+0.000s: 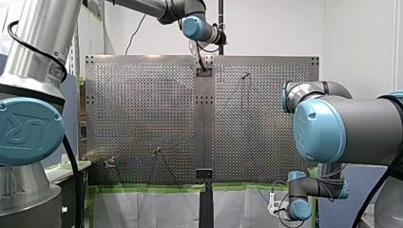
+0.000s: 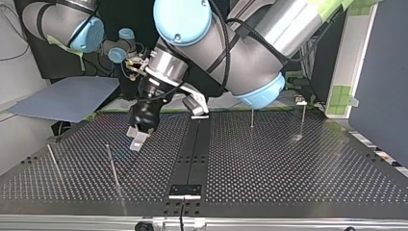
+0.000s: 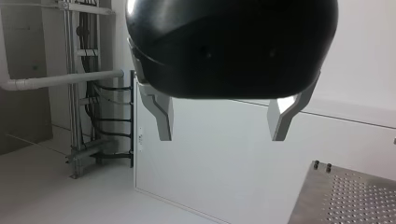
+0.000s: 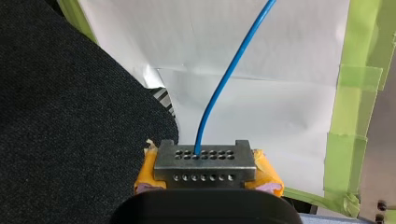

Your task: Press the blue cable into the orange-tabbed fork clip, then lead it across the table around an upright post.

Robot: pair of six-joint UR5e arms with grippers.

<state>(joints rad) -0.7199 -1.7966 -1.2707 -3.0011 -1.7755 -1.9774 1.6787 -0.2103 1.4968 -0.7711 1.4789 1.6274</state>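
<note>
Blue cable (image 4: 219, 88) clenched between the yellow-padded right fingers (image 4: 205, 161), leaving them at mid-pad and running straight ahead, long axis in line with the fingers, over white sheet (image 4: 261, 107) and beside green tape (image 4: 345, 135). In the front view, those fingers low at the near right, below and off the bench (image 1: 142, 104). Rest of the cable's run over the bench faint.

Left fingers (image 2: 137, 138) released and empty, metal tips apart, held high above the bench at its far middle as the front view has it, beside the dark centre strip.

Small pale fitting (image 1: 110, 162) at the near left in the front view, possibly the clip. No orange tab to be made out, so not certain. Thin post (image 2: 113, 166) upright near the left fingers in the top view, others further off.

Judged from this: cable already run across the bench to the fitting left of centre, by way of the far-right one. If that fitting is the clip, well apart from both arms and across the bench from the cable-holding right fingers. Next move likely the left arm away, right fingers staying put off the near right edge.
</note>
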